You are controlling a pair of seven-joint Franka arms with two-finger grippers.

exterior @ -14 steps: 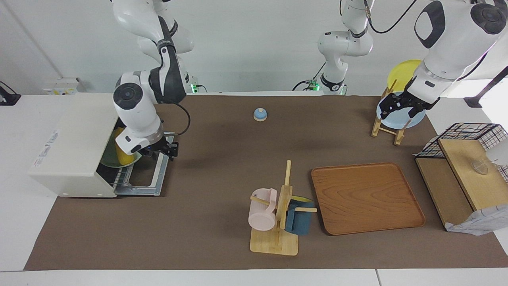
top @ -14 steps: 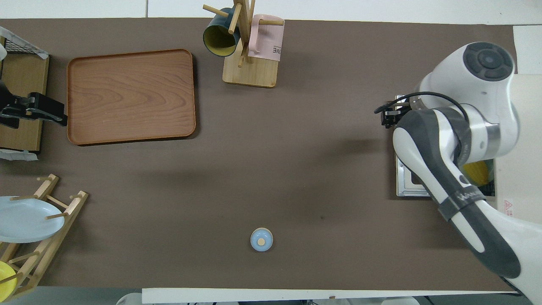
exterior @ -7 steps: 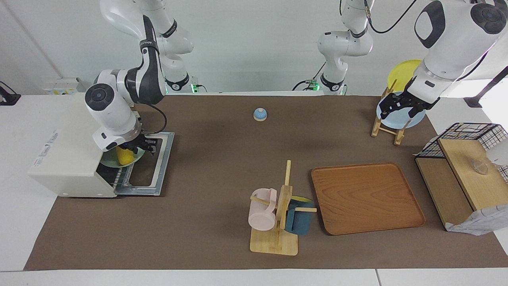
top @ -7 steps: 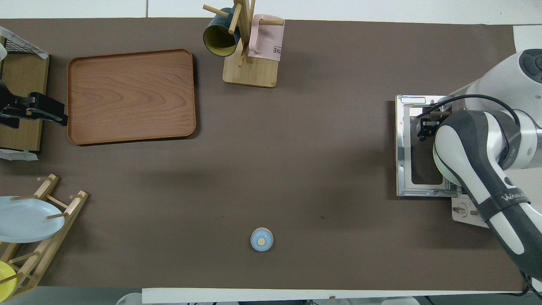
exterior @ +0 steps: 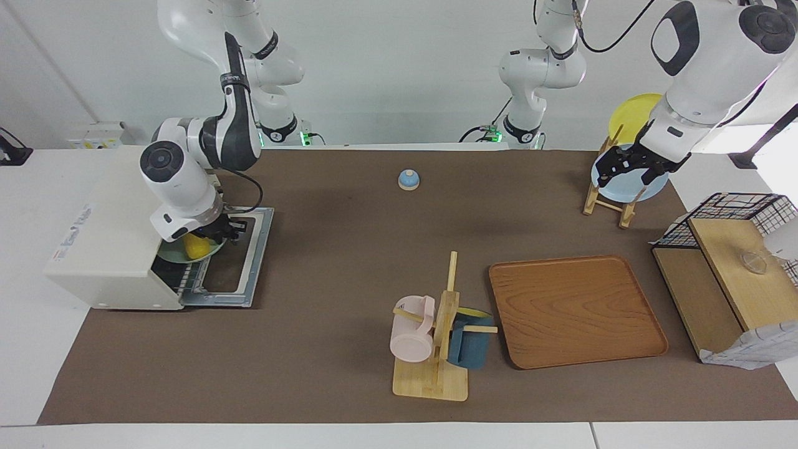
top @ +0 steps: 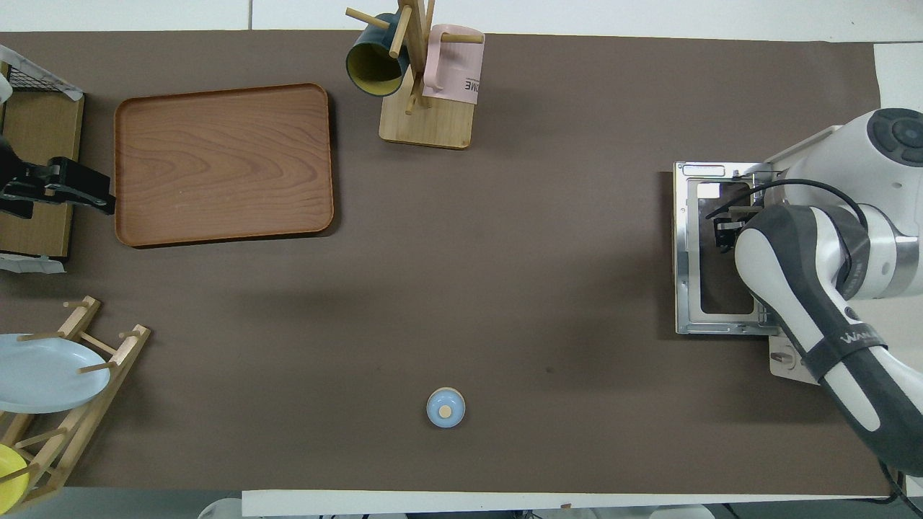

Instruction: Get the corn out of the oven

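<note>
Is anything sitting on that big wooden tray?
No, the wooden tray is bare, lying flat on the brown mat beside the mug rack.

Glossy wooden tray [exterior: 576, 310]; matt brown table cover [exterior: 349, 249].

From my end the corn [exterior: 196, 247] is mostly hidden: only a yellow bit shows under the right arm's wrist at the oven [exterior: 106, 234] mouth, and from overhead the arm covers it completely. Can't tell whether the right pincer [exterior: 219, 235] is touching it, its tips are too small to read. The left pincer [top: 72, 196] is cut off at the overhead edge. The yellow plate [top: 9, 484] is cropped at the corner too.
</note>
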